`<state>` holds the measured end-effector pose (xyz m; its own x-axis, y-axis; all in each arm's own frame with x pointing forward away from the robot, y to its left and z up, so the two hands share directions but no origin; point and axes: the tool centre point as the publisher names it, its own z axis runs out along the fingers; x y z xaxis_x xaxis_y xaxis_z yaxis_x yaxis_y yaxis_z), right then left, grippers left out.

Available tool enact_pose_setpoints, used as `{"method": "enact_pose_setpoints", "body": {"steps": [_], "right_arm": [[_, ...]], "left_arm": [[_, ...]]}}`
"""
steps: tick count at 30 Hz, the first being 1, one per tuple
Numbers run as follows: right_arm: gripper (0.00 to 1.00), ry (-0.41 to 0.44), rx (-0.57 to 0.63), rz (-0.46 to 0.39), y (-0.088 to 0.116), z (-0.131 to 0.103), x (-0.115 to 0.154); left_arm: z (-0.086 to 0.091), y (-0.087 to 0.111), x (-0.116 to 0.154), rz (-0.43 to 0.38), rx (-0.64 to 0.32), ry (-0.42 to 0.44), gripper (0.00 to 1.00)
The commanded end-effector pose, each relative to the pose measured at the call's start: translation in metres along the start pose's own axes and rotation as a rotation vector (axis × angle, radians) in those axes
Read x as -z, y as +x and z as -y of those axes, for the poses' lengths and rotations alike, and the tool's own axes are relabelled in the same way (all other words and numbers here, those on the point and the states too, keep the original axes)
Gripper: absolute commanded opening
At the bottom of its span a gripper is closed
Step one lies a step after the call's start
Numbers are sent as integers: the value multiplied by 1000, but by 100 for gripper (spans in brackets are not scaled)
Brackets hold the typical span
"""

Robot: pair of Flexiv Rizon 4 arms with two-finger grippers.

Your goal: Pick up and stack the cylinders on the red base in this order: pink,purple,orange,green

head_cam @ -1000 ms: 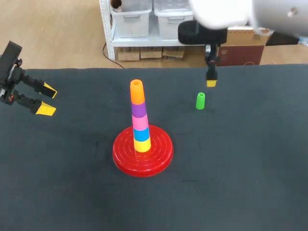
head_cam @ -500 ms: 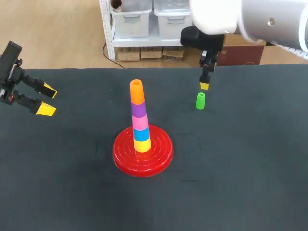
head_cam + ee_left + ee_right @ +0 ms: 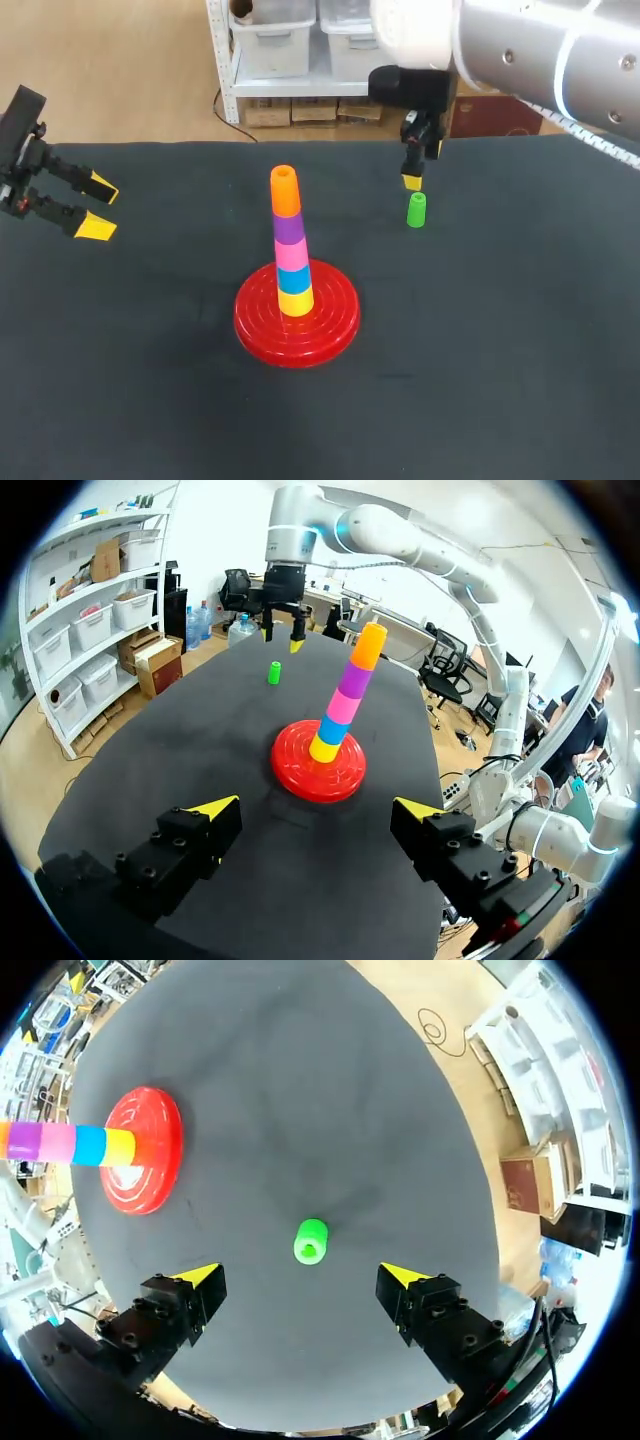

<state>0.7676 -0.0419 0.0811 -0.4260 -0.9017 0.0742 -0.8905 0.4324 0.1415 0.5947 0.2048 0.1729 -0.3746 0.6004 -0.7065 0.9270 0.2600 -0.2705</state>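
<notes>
Stacking lacks only its top: on the red base the column ends at the orange cylinder. Beyond, the green cylinder stands on the worktop, with my right gripper wide open and empty over it, placed to straddle it. My left gripper, open and empty, is parked aside.

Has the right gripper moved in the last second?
Yes. The right gripper slid left in the head view, from right of the green cylinder to nearly in line with it.

Green cylinder upright, well apart from red base; orange cylinder topmost.
</notes>
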Motion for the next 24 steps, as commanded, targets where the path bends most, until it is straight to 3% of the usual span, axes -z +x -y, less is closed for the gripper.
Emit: {"method": "enact_pose_setpoints", "body": {"steps": [1,13,24], "right_arm": [[100,-34,-1,1,1,4,6],[100,-34,-1,1,1,4,6],[100,9,-75,7,1,9,-25]], "left_arm": [[-2,0,0,-2,0,4,100],[-2,0,0,-2,0,4,100],[-2,0,0,-2,0,4,100]]}}
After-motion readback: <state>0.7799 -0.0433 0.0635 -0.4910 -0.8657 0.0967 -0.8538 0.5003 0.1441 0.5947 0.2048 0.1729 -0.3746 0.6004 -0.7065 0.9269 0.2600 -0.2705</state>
